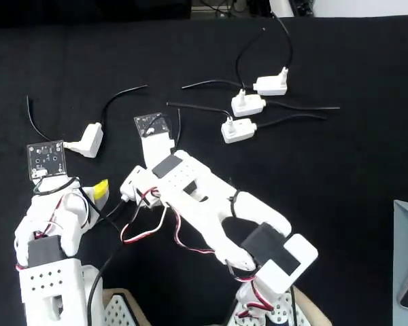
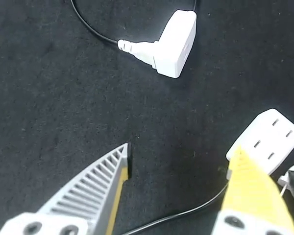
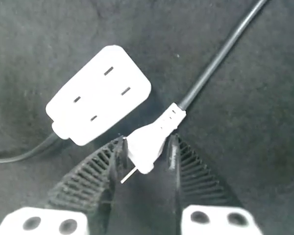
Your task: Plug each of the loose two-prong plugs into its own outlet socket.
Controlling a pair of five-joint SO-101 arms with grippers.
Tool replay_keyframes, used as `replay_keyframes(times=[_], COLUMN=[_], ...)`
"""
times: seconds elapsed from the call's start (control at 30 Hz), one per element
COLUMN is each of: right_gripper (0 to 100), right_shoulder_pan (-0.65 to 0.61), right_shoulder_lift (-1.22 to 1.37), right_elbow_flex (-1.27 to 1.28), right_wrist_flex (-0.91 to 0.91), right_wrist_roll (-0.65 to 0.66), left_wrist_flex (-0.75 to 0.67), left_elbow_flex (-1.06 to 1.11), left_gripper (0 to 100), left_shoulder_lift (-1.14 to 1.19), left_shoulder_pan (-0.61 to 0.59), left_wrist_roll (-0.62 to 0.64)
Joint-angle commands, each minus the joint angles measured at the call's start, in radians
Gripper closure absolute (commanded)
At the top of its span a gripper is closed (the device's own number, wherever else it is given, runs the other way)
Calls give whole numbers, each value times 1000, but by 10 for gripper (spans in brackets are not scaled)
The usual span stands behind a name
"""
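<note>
right gripper (image 3: 146,147) — closing on plug (image 3: 154,134); single prong (image 3: 128,175) visible | left gripper (image 2: 180,156) — agape

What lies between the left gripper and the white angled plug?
Bare black cloth, as the left wrist view shows; the left gripper and the white angled plug are apart.

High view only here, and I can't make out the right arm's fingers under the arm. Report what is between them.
Observer: The right gripper is closing its fingers on a white two-prong plug. The prongs point back towards the gripper's base and the cable leads away from it.
Operator: Give me the socket's position relative to that plug.
Observer: The outlet block lies flat right beside the plug and just past the fingertips, with four slots facing up and nothing plugged into them.
</note>
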Motion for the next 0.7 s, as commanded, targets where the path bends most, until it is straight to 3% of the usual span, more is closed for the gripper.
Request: replay_keyframes(times=[0.0, 0.1, 0.4, 0.53, 0.67], right_gripper=[925, 982, 985, 986, 986], right_shoulder_pan=[-3, -3, -2, 14, 110], right_shoulder_lift=[22, 21, -19, -125, -252], right_elbow_flex=[-36, -42, -41, -5, 71], right_wrist_flex=[-32, -37, 49, 106, 104], right_wrist_roll=[-12, -12, 0, 75, 189], left_wrist_flex=[-20, -20, -21, -23, -23], left_elbow_flex=[-4, -4, 1, 12, 13], left_gripper=[680, 680, 680, 680, 680], left_shoulder_lift=[-12, -12, -14, -18, -18], left_shoulder_pan=[-10, -10, -10, -10, -10], left_wrist_roll=[9, 9, 9, 8, 8])
